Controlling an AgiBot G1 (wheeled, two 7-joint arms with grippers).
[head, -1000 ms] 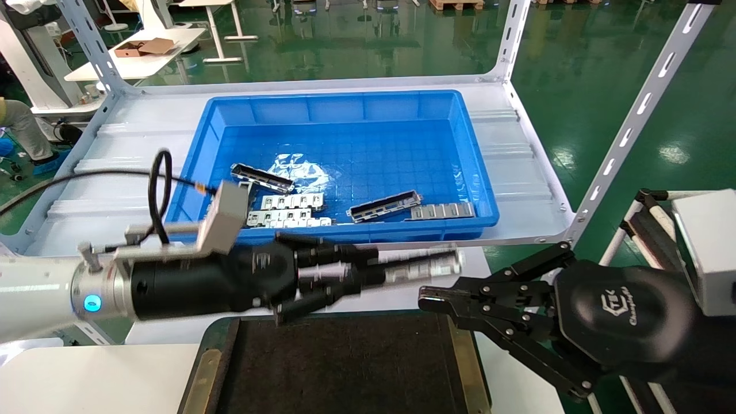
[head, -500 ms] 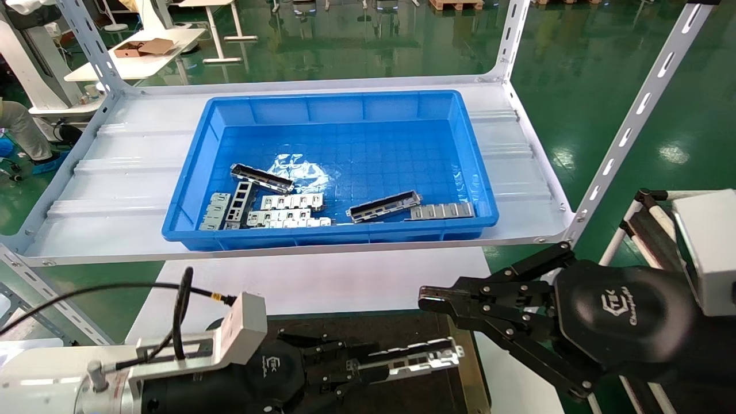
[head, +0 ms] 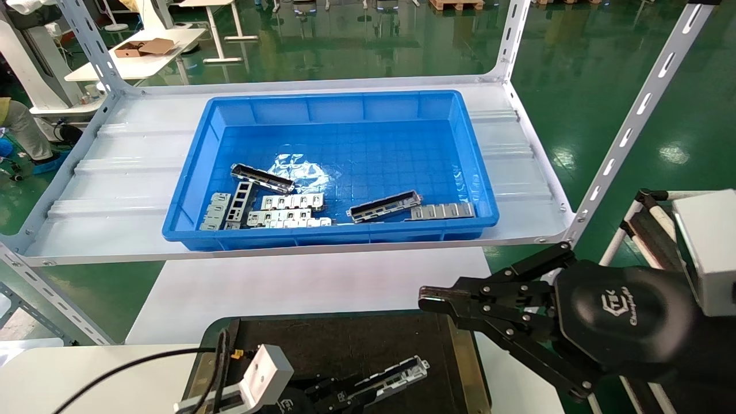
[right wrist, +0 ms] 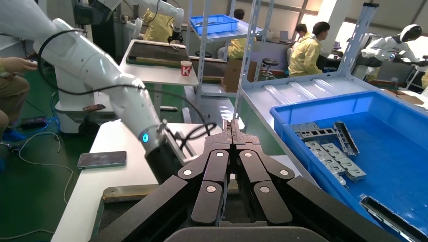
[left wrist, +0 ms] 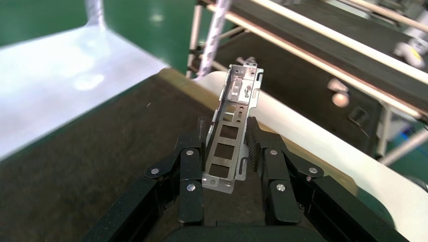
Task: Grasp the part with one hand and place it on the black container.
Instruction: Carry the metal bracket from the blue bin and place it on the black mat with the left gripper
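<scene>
My left gripper [head: 336, 395] is at the near edge of the head view, low over the black container [head: 345, 345]. It is shut on the part [head: 392, 376], a silver channel bar with rectangular slots. The bar sticks out forward from the fingers over the tray's right half. In the left wrist view the bar [left wrist: 233, 132] sits between the black fingers [left wrist: 191, 156], its far end raised above the dark tray surface [left wrist: 101, 146]. Several more channel bars [head: 261, 177] [head: 384, 206] lie in the blue bin. My right gripper [head: 426, 299] is shut and empty, parked beside the tray's far right corner.
The large blue bin [head: 339, 103] stands on the white shelf, holding silver channel bars. A slanted shelf post [head: 632, 121] rises at the right. A white table [head: 310, 282] lies between shelf and tray. The left arm's cable [head: 144, 362] trails left.
My left gripper has come down and back towards me with the part, from level with the shelf's front edge to low over the black container. The right arm has not moved.
</scene>
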